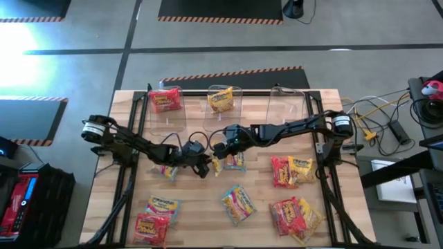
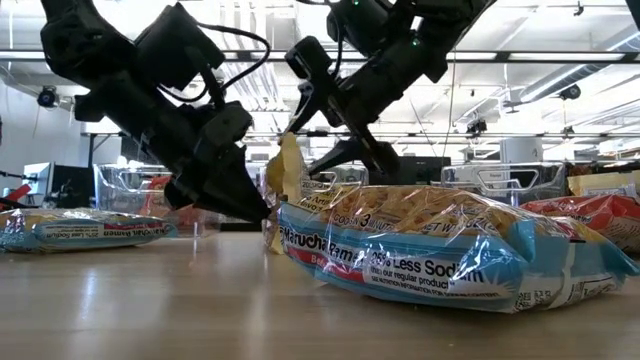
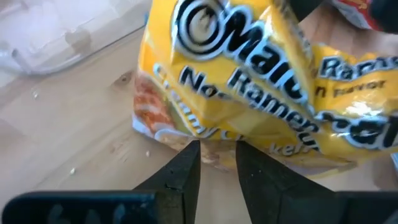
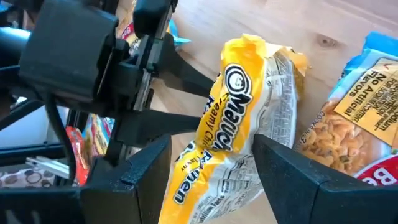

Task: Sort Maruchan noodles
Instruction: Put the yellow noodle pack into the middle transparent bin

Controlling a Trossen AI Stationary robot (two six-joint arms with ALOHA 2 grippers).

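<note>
A yellow noodle packet (image 1: 217,164) stands crumpled on edge at the table's middle, between both grippers. It shows large in the left wrist view (image 3: 249,81) and upright in the low view (image 2: 285,175). My left gripper (image 1: 205,166) comes at it from the table's left and is part open at its edge. My right gripper (image 1: 220,149) reaches in from the right and above, fingers on either side of the packet (image 4: 233,112). Whether the packet's lower end touches the table, I cannot tell. My left gripper (image 3: 217,152) has its two fingertips at the yellow packet's lower printed edge (image 3: 217,140), coming low and slanting down from the table's left. My right gripper (image 4: 211,168) has the same packet between its two fingers across its crumpled middle (image 4: 180,177), slanting down from the right. The packet stands upright between those fingers.
Three clear bins line the far edge: the left bin holds a red packet (image 1: 165,100), the middle bin a yellow one (image 1: 221,99), and the third bin (image 1: 287,104) stands to the right. Multicoloured packets (image 1: 235,160) (image 1: 239,204), red ones (image 1: 282,171) (image 1: 151,227) and yellow ones (image 1: 301,168) lie around.
</note>
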